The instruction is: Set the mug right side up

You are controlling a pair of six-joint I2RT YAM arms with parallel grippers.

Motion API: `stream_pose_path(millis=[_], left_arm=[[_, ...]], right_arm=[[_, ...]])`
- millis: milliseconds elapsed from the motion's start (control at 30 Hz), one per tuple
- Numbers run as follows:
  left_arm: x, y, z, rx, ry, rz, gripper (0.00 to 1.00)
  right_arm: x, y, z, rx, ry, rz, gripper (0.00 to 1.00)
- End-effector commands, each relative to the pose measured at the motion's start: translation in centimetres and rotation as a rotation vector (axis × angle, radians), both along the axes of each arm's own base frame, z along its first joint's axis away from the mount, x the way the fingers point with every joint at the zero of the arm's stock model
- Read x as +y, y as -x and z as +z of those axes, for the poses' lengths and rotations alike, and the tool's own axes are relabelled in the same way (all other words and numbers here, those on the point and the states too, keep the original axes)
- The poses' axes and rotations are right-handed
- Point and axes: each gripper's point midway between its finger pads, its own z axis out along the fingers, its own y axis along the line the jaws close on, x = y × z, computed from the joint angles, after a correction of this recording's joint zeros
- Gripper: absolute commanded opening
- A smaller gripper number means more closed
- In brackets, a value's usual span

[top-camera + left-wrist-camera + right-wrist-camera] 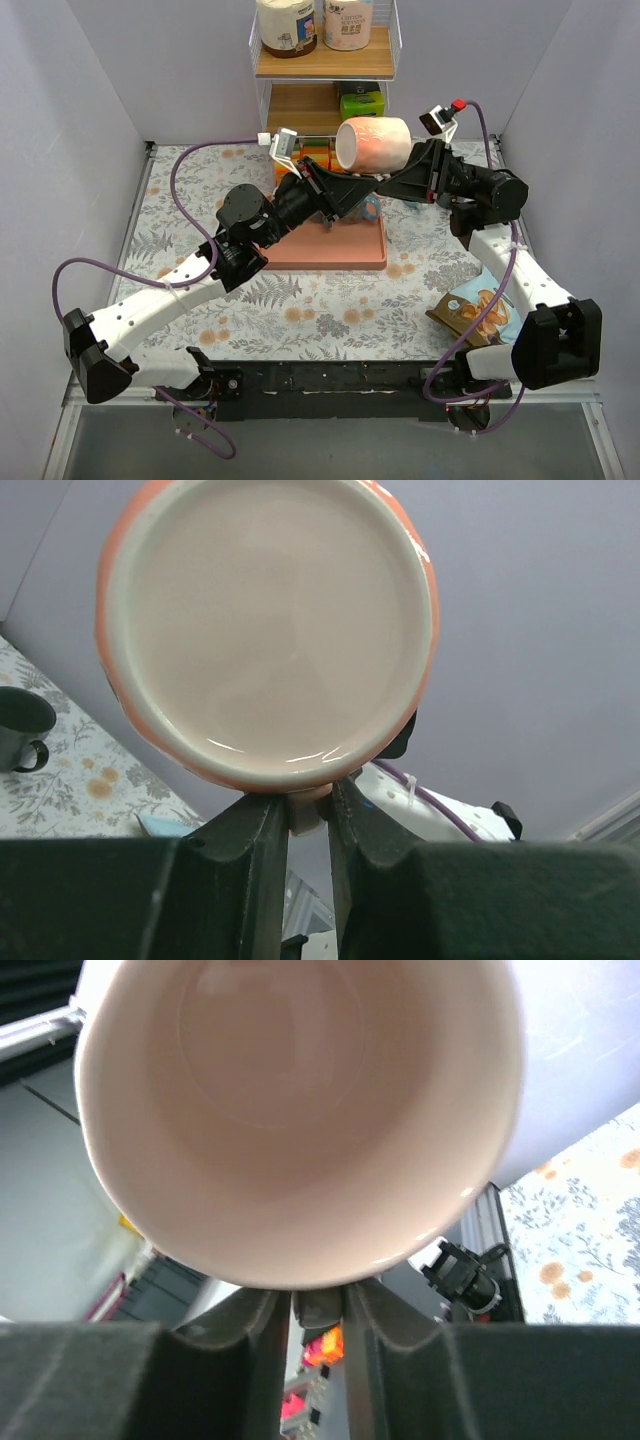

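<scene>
Two hands on the mug (372,143) at once. It's in the air above the pink tray (330,252) at back-centre of the worktop (300,310), lying on its side with its axis about level. The left wrist view looks square at the base and the right wrist view looks straight into the mouth, so the mouth points to the robot's right.

Left hand (307,820): narrow, pinched on a pale stub under the mug's lower edge. Right hand (318,1312): also narrow, pinched on something at the underside just below the rim. It reads as the handle hanging down with both hands gripping it from opposite ends. The mug body hides most of it, so I can't confirm it's the handle.

Step, my read: mid-flip, roughly halfway. The mug is neither inverted nor upright. Looks like an in-air regrasp or handover.

Next move needs:
- One hand to let go before any tilt. With both clamped, the mug is locked.
- The other hand to carry it alone. The pinch is low and the weight sits above it, so expect the mug to pivot in the fingers.
- About a quarter turn of tilt: mouth up, base down.
- Set it down base-flat on the tray or bare worktop, then open.

Risks: slip on the glazed surface at release. The shelf (325,65) just behind the mug and the snack bag (470,310) near the right forearm limit swing room. A dark cup (22,725) on the worktop is well apart.
</scene>
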Motion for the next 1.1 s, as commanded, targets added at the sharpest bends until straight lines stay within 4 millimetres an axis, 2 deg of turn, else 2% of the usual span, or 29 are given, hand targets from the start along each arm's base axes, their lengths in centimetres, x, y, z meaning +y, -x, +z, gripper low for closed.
stream_pose_path(millis=[0,67,100,367,433,467,533,600,667,933,1033,1067], left_arm=[[0.1,1.4,1.1,-0.05,0.029,-0.044,0.0],[0.0,1.4,1.0,-0.049,0.027,-0.045,0.0],[0.0,1.3,0.8,-0.044,0.023,-0.041,0.0],[0.2,0.7,-0.2,-0.012,-0.004,-0.006,0.0],[0.3,0.4,-0.7,0.0,-0.012,0.012,0.1],[0.5,0.4,-0.7,0.002,-0.011,0.015,0.11],[0.6,0.2,-1.2,0.012,-0.015,0.031,0.23],[0.9,0.1,-1.2,0.015,-0.015,0.039,0.25],[0.9,0.0,-1.5,0.021,-0.02,0.049,0.34],[1.5,-0.3,-2.2,0.037,-0.027,0.081,0.53],[1.6,-0.4,-2.5,0.043,-0.032,0.087,0.63],[1.7,-0.3,-2.5,0.044,-0.032,0.089,0.71]], right_arm=[[-0.5,1.0,2.9,-0.081,-0.124,-0.043,0.24],[-0.4,1.0,2.9,-0.076,-0.127,-0.04,0.06],[-0.4,1.0,2.9,-0.07,-0.127,-0.039,0.01],[-0.2,0.3,2.6,-0.075,-0.089,-0.088,0.01],[-0.2,0.3,2.9,-0.085,-0.084,-0.101,0.01],[-0.2,0.1,2.9,-0.084,-0.081,-0.111,0.01],[-0.2,0.3,3.1,-0.089,-0.084,-0.113,0.01],[-0.2,0.4,3.2,-0.088,-0.083,-0.123,0.01],[-0.2,0.0,3.0,-0.076,-0.08,-0.138,0.01],[-0.3,0.1,3.3,-0.057,-0.089,-0.154,0.01],[-0.3,-0.3,3.2,-0.043,-0.088,-0.167,0.01],[-0.3,-0.4,3.1,-0.038,-0.086,-0.172,0.01]])
